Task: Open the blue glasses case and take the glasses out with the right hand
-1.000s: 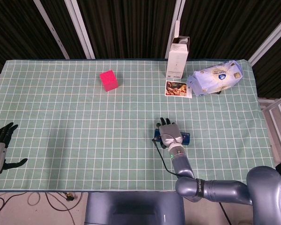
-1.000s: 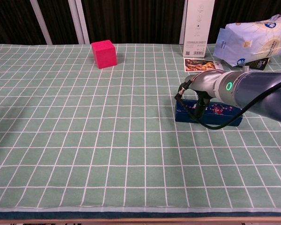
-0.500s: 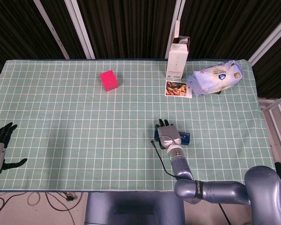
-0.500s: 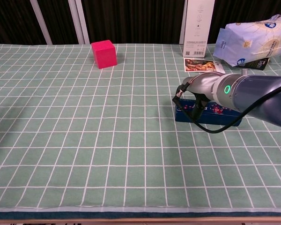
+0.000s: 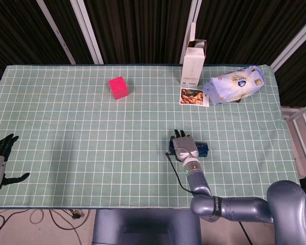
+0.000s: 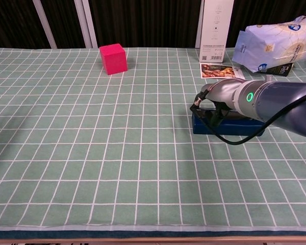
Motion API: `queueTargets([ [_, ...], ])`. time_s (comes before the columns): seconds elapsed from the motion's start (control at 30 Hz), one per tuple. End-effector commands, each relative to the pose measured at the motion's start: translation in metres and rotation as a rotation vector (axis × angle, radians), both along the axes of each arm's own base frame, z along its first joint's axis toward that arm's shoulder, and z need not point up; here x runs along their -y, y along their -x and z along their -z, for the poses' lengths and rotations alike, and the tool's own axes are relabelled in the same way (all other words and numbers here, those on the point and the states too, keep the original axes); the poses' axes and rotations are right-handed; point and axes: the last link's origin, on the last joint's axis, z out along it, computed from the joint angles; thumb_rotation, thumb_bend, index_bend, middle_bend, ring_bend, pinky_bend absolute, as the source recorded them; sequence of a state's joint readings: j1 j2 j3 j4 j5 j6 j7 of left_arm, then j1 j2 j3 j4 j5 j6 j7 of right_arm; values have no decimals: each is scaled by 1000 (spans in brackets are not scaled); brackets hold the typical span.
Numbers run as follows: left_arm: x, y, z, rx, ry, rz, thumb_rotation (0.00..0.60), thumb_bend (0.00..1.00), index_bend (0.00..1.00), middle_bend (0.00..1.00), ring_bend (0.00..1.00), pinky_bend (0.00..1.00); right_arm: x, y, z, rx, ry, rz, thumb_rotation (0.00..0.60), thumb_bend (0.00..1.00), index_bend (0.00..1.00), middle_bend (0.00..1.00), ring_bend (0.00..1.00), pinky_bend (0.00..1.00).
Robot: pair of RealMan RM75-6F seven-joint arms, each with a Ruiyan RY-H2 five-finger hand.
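Note:
The blue glasses case (image 6: 228, 127) is being opened on the green checked cloth, right of centre; in the head view only its right end (image 5: 201, 148) shows past my hand. My right hand (image 5: 183, 145) is tilted over the case, its half-closed fingers (image 5: 179, 134) gripping the lid near the left end. From the chest view, the right hand (image 6: 222, 97) covers the lid and a black cable loops down across the case front. No glasses are visible. My left hand (image 5: 0, 162) hangs at the lower left table edge, fingers spread and holding nothing.
A pink cube (image 5: 118, 87) stands at the back left of centre. At the back right stand a tall white carton (image 5: 193, 62), a picture card (image 5: 193, 96) and a blue-white bag (image 5: 233, 83). The table's right edge (image 5: 290, 138) is well away from the case.
My right hand has begun to open the case; the patterned strip seen under it in the chest view no longer shows. The left hand has not moved.

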State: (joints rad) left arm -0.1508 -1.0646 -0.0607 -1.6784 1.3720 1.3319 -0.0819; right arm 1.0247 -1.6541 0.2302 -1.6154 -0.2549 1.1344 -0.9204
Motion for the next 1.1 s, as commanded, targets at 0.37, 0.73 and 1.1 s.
queueTargets([
  [0.37, 0, 0, -1, 4, -6, -2, 600, 0, 0, 0, 0, 0, 29, 14, -3, -50, 57, 32, 600, 742, 244, 0, 0, 241],
  [0.73, 1, -1, 0, -4, -6, 6, 600, 0, 0, 0, 0, 0, 36, 0, -44, 28, 147, 2, 600, 630, 178, 0, 0, 242],
  [1.1, 2, -1, -1, -3, -17, 17, 600, 0, 0, 0, 0, 0, -8, -8, -68, 105, 93, -47, 600, 572, 164, 348, 359, 359],
])
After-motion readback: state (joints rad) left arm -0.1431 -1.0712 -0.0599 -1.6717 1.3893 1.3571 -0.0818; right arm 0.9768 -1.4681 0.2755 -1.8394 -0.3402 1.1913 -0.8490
